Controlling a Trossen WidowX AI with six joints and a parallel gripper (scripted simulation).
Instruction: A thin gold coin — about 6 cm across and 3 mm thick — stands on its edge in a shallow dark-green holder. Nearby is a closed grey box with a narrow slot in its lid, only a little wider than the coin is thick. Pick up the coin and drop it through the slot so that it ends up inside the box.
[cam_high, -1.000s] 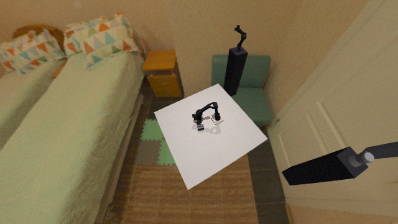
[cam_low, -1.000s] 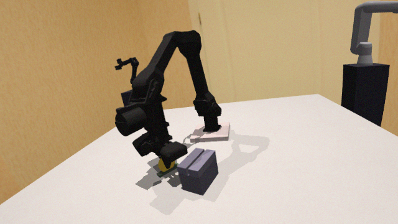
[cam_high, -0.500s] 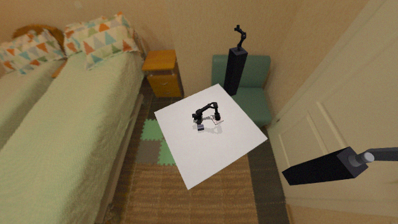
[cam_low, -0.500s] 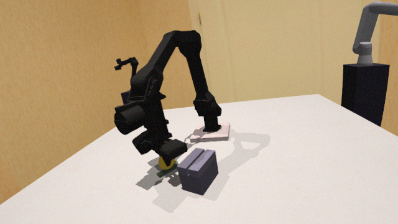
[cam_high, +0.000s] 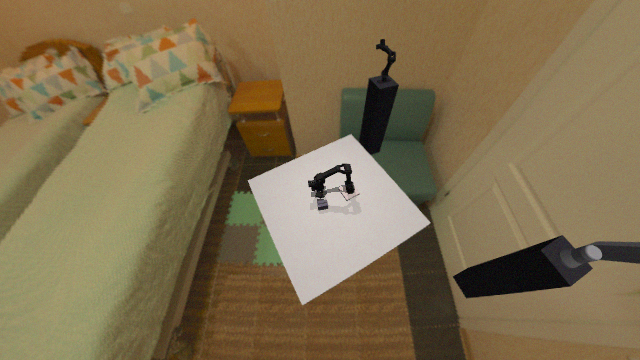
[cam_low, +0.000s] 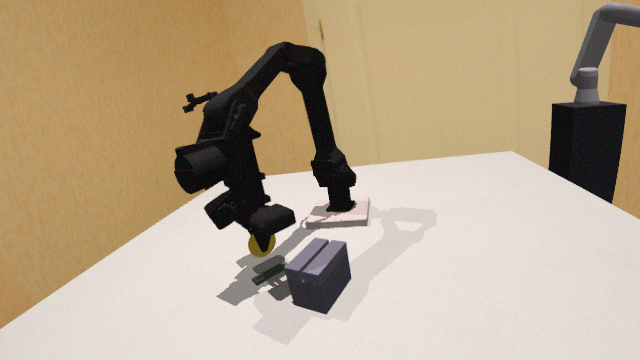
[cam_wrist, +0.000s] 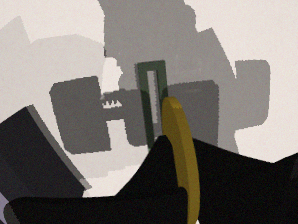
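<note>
The gold coin is upright between the fingertips of my gripper, which is shut on it. The coin hangs above the dark-green holder, apart from it. The holder lies on the table with its groove empty where it shows; fingers and coin hide its near end in the wrist view. The closed grey box stands right beside the holder, its lid slot visible in the exterior view. The gripper is higher than the box lid's near edge in that picture, to its left.
The arm's pink base plate sits behind the box on the white table. Two dark pedestals with other arms stand beyond the table edges. Arm shadows fall across the holder.
</note>
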